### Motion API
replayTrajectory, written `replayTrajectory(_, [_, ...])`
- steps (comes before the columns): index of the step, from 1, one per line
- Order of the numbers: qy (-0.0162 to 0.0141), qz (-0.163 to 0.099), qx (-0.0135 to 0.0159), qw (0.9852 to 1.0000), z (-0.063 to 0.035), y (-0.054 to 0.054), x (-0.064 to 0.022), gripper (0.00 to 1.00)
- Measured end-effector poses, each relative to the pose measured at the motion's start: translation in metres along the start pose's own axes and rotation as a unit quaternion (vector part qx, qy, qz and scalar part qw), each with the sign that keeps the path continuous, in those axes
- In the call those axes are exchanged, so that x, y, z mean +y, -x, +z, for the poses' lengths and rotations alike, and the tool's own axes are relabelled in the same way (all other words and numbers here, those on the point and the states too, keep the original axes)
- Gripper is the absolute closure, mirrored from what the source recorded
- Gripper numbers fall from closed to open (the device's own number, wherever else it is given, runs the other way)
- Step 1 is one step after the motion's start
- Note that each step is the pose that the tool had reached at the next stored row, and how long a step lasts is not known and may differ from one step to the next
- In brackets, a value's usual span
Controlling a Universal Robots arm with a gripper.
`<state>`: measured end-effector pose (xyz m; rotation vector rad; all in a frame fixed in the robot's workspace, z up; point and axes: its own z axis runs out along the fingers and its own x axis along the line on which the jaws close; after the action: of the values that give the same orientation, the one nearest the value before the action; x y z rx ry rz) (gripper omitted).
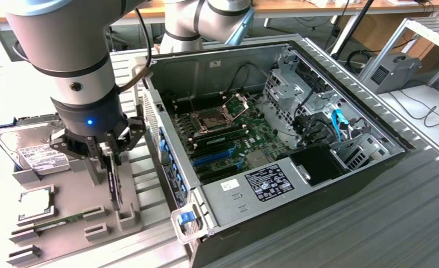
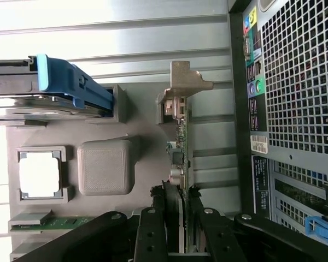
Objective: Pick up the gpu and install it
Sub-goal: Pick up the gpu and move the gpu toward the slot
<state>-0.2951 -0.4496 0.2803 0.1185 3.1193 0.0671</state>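
The gpu (image 1: 115, 187) is a thin black card held on edge in my gripper above the grey holder tray (image 1: 70, 231), left of the computer case in the exterior view. In the wrist view the gpu (image 2: 182, 147) appears edge-on, its silver bracket (image 2: 183, 82) at the far end above a holder block. My gripper (image 1: 109, 163) has come straight down over the card's upper edge. Its two black fingers (image 2: 168, 210) press against the card's two faces, so my gripper (image 2: 181, 201) is shut on it. The card's lower edge is clear of the holder.
The open computer case (image 1: 368, 120) lies at the exterior view's right, with blue expansion slots (image 1: 215, 156) on its motherboard. On the tray are a hard drive (image 1: 33, 151) in a blue caddy, a processor (image 1: 37, 202) and a green memory stick (image 1: 56, 222). The case's perforated rear wall (image 2: 295, 82) is close beside the card.
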Motion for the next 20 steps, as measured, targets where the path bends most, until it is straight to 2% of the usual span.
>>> replayTrajectory(20, [0.0,0.0,-0.0001,1.0,-0.0095,0.0002,0.0004,0.72])
